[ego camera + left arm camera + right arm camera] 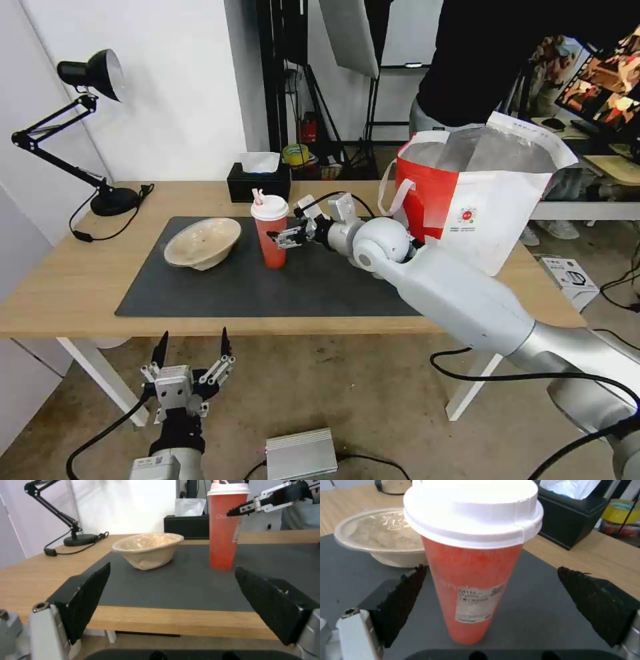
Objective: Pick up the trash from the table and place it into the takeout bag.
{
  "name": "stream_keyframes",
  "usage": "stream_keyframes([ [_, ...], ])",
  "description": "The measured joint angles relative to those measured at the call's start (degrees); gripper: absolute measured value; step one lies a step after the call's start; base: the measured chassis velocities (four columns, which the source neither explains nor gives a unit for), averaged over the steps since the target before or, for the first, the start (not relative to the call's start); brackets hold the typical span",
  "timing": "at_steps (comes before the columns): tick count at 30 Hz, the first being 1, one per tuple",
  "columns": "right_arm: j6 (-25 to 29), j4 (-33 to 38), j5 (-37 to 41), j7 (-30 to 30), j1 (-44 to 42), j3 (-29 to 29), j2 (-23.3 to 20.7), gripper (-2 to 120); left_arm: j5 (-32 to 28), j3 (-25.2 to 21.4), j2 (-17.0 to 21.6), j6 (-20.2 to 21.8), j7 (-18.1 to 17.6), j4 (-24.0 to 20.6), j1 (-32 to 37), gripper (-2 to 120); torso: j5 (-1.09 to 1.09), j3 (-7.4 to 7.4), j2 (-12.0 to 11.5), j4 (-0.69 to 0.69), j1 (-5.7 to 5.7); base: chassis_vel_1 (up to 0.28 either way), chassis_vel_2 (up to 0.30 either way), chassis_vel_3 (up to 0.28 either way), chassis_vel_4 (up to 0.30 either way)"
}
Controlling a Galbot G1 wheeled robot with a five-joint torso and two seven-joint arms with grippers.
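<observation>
Two pieces of trash are sitting on the grey mat that is covering the middle of the surface: the red drink cup, standing upright with its white lid and straw, and the beige pulp bowl, lying just beside it at its nine o'clock, slightly tilted. The takeout bag is standing open-mouthed near the cup at its three o'clock, silver lining showing, apparently placed there so that a short carry will reach it.

The right gripper is reaching in from the cup's three o'clock at about mid-height of the cup, its jaws spread apart. In the right wrist view the cup is sitting between the two dark fingers, neither one touching it, so this is looking like the final line-up before a side grasp; a side approach suits a tall, narrow cup that could tip.

The left gripper is idling in front of the surface's near edge, at the bowl's six o'clock, jaws wide apart and pointing forward.

A black tissue box and a desk lamp are standing toward the far edge, no part of the task.
</observation>
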Motion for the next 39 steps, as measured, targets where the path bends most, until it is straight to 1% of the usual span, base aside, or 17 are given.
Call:
stream_keyframes([
  [22, 0.4, -6.7, -0.6, -1.5, 1.1, -0.4, 4.2, 100, 0.1, 0.3, -0.4, -0.1, 0.0, 0.0, 0.1, 100, 0.0, 0.0, 0.0, 0.0, 0.0, 0.0, 0.0, 0.0, 0.0],
  [34, 2.3, -12.8, -1.8, -3.3, 1.0, -0.2, 7.7, 100, 0.1, 0.2, -0.2, -0.1, 0.0, 0.0, 0.2, 100, 0.0, 0.0, 0.0, 0.0, 0.0, 0.0, 0.0, 0.0, 0.0],
  [39, 2.8, -13.6, -1.8, -3.9, 1.0, -0.2, 8.4, 100, 0.0, 0.3, -0.2, -0.1, -0.1, 0.0, 0.1, 100, 0.0, 0.0, 0.0, 0.0, 0.0, 0.0, 0.0, 0.0, 0.0],
])
